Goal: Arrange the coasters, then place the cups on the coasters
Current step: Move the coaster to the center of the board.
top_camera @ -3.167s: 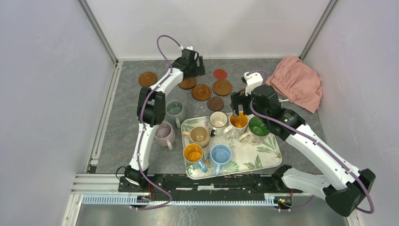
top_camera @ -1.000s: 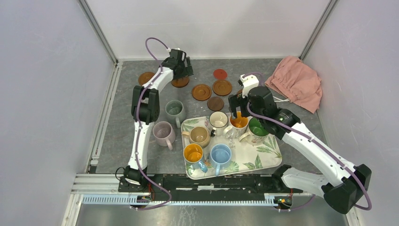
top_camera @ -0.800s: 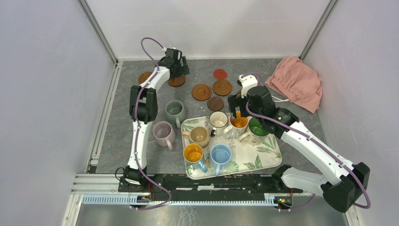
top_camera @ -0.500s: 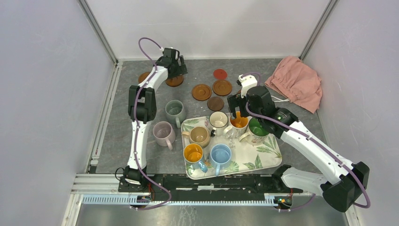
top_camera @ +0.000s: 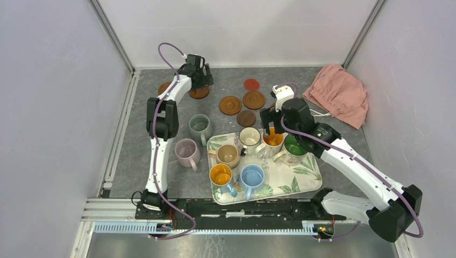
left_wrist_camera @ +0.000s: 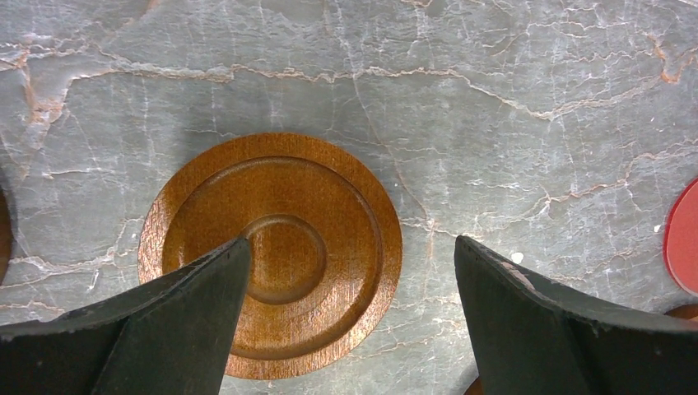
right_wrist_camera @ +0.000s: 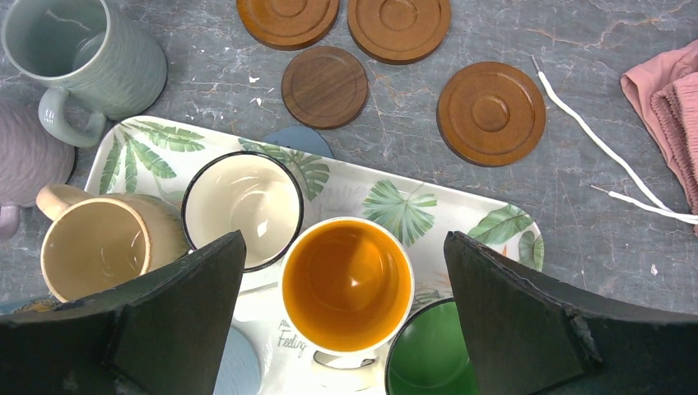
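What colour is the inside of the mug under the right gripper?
Orange inside that mug; the right wrist view shows it best.

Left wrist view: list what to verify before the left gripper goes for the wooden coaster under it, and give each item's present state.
1. Left gripper jaws open: ok.
2. Wooden coaster centred between the fingers: not ok; it lies partly under one finger and well clear of the other.
3. Red coaster apart from the wooden one: ok.
4. Gripper's height above the wooden coaster: cannot tell.
5. Right gripper open above the orange-inside cup, holding nothing: ok.
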`<move>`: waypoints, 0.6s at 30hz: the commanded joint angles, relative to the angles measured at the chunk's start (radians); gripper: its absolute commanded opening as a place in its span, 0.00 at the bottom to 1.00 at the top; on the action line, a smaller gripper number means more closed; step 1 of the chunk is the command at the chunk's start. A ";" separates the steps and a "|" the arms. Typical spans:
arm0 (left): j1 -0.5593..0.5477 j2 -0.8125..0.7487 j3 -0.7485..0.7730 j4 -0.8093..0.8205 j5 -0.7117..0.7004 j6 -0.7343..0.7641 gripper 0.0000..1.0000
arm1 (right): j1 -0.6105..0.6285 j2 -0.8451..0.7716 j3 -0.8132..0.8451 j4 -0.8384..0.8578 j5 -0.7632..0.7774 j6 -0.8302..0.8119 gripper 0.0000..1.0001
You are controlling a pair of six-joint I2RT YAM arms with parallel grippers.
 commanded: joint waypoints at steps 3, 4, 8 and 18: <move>0.003 -0.054 0.049 -0.024 0.022 0.040 1.00 | -0.004 -0.025 0.036 0.025 -0.002 -0.005 0.98; 0.003 -0.059 0.048 -0.025 0.020 0.044 1.00 | -0.005 -0.027 0.037 0.026 -0.002 -0.005 0.98; 0.006 -0.068 0.047 -0.026 0.005 0.054 1.00 | -0.004 -0.039 0.036 0.019 -0.001 -0.005 0.98; 0.014 -0.012 0.046 -0.032 0.029 0.058 1.00 | -0.004 -0.075 0.016 0.004 0.017 -0.003 0.98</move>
